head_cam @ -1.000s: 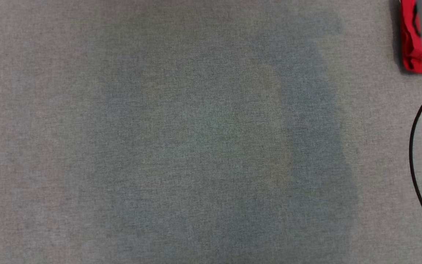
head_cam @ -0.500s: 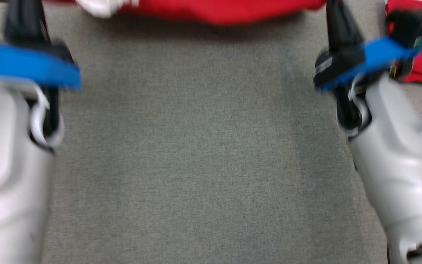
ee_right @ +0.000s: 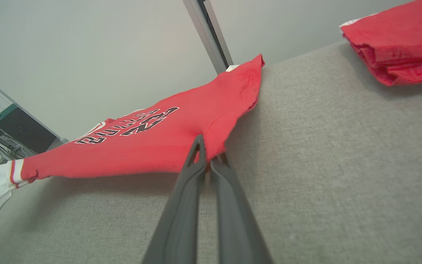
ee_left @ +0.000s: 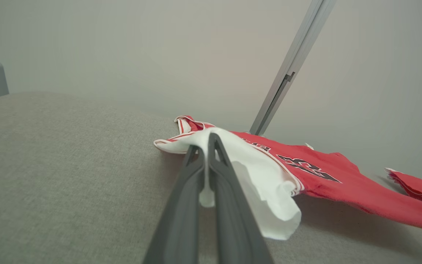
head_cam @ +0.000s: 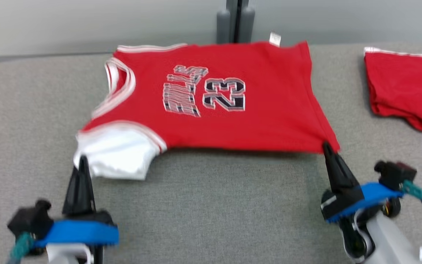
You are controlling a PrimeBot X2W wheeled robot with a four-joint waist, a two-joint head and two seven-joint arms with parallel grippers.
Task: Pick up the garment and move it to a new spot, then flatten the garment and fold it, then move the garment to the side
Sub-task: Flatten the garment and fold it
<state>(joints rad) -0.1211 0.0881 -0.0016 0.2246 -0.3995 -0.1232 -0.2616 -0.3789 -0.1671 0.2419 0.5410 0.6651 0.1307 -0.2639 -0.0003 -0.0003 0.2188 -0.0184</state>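
While the jersey (head_cam: 255, 124) lies ahead, my left end effector (head_cam: 83, 160) pinches its white sleeve (head_cam: 115, 154), my right end effector (head_cam: 327, 147) its hem (head_cam: 319, 106).

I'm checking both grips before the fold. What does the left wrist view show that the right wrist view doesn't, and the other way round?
Left wrist view: the left gripper shut on the white sleeve of the red jersey, with fabric pinched between its fingers.
Right wrist view: the right gripper shut on the hem corner, and a dark panel beyond the table.
Both: the printed jersey, the grey table, the metal post and a second red garment.
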